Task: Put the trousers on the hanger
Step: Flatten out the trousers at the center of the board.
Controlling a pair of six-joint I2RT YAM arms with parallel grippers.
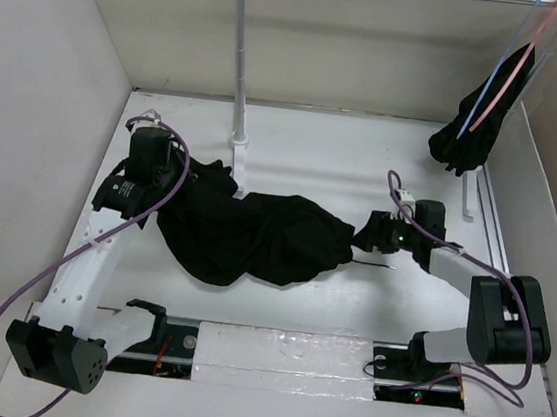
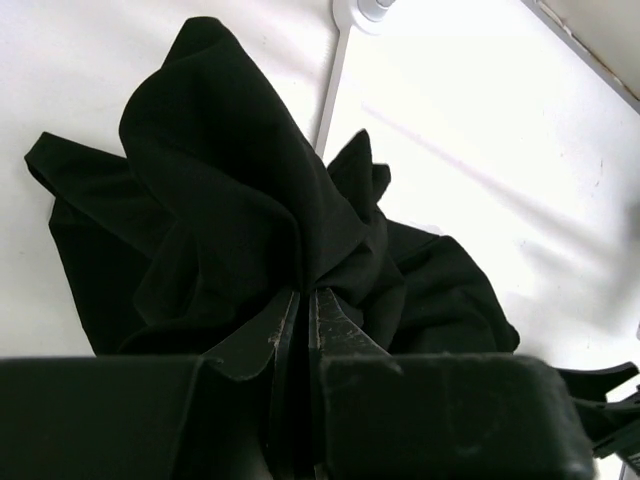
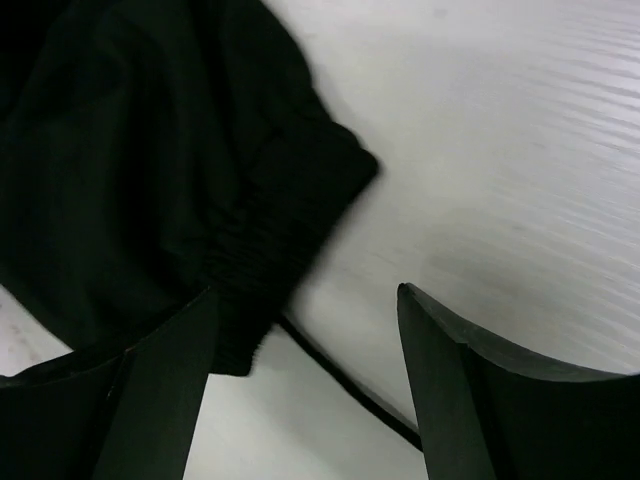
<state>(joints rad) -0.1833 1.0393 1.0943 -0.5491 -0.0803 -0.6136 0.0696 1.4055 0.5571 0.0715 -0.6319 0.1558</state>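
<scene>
Pressed together at the bottom of the left wrist view, the left fingers (image 2: 338,325) pinch a raised fold of the large black soft-fabric trousers (image 2: 230,190), and the cloth rises from between them into a peak. Seen from above, the trousers lie in a crumpled heap across the middle of the white table (image 1: 365,158), reaching from the left fingers at one end to the right fingers (image 3: 165,385) at the other, just beside the foot of a white rack pole (image 1: 241,74). The right fingers stand spread and grip nothing. A gathered elastic edge of the trousers lies at the inner side of one finger, the other finger is over bare table, and a thin black cord (image 3: 340,385) runs between them. The thin light-blue wire hanger (image 1: 493,82) hangs from the rail at the far right corner, beside a thin pink hanger (image 1: 522,60) and a smaller black bunched garment (image 1: 468,135), well apart from the trousers.
</scene>
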